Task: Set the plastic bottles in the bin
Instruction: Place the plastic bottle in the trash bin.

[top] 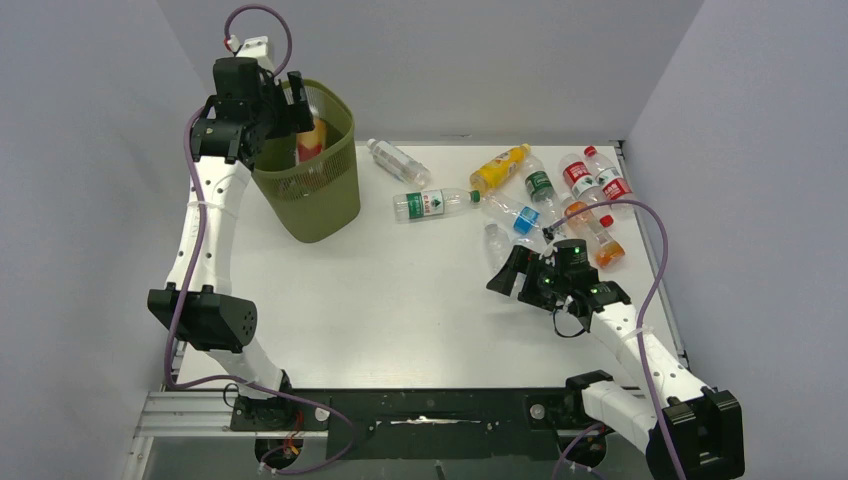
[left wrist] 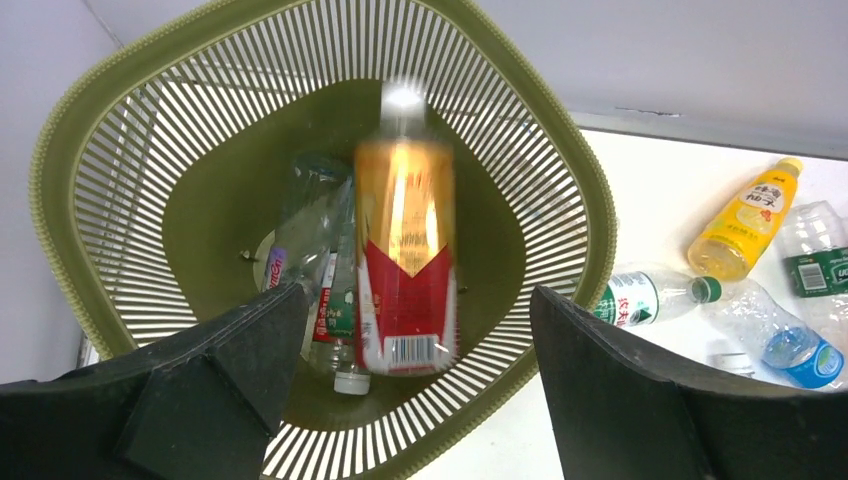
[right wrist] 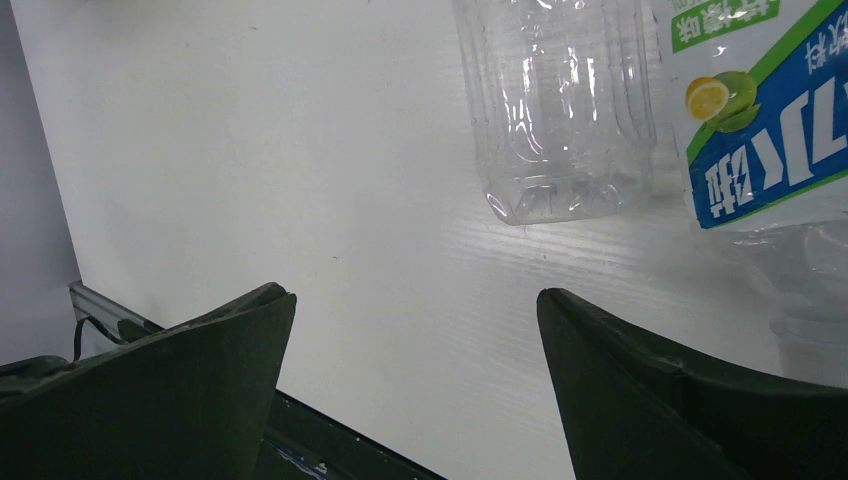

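The olive-green mesh bin (top: 318,205) stands at the back left. My left gripper (top: 290,112) hangs open over its mouth (left wrist: 418,292). Below the gripper, inside the bin (left wrist: 90,170), an orange bottle with a red label (left wrist: 405,260) shows blurred and free of the fingers. Other bottles (left wrist: 315,230) lie at the bin's bottom. My right gripper (top: 512,275) is open and empty just above the table (right wrist: 415,295). A clear unlabelled bottle (right wrist: 560,110) lies just beyond it, beside a blue-labelled bottle (right wrist: 760,130).
Several bottles lie at the back right: a green-labelled one (top: 430,203), a clear one (top: 392,160), a yellow one (top: 498,168), two red-labelled ones (top: 580,178) and an orange one (top: 598,240). Grey walls close in the table (top: 400,300).
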